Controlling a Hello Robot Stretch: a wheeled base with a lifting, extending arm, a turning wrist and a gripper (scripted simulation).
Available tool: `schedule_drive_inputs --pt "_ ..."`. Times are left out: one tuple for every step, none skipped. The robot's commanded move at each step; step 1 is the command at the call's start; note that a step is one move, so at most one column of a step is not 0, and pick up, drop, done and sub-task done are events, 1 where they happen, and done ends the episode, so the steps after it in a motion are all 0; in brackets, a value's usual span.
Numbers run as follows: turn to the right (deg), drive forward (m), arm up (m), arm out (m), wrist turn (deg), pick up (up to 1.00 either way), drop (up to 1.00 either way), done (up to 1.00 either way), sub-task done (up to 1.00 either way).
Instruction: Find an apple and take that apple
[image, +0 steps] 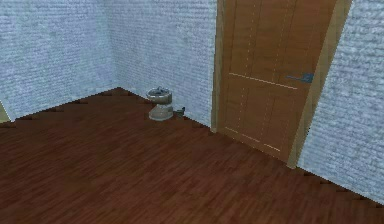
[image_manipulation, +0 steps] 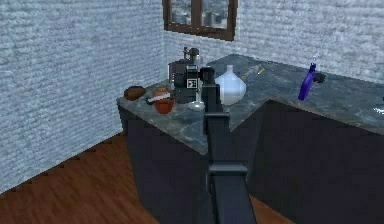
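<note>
Arm side view: arm (image_manipulation: 222, 150) extended over the dark countertop (image_manipulation: 300, 105). Gripper (image_manipulation: 175, 88) sits over the counter's left section. Things lie on the surface at and behind its far end, so I cannot tell its state or whether it holds anything.

Reddish round thing (image_manipulation: 161, 102) lies on the counter just left of and below the gripper; too small to confirm as the apple. Contact cannot be told. Brown potato-like thing (image_manipulation: 135, 93) is farther left. White flask-shaped vase (image_manipulation: 230, 86) stands just right of the gripper, and a blue bottle (image_manipulation: 308, 82) well to the right. Window (image_manipulation: 200, 15) is on the wall beyond the gripper.

Forward view: wooden door (image: 265, 70) and a grey pot-like thing (image: 160, 103) on the floor.
</note>
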Motion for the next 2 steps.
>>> schedule_drive_inputs --pt "0.0 0.00 0.08 0.00 0.0 0.00 0.00 0.00 0.00" --pt "0.0 0.00 0.00 0.00 0.0 0.00 0.00 1.00 0.00"
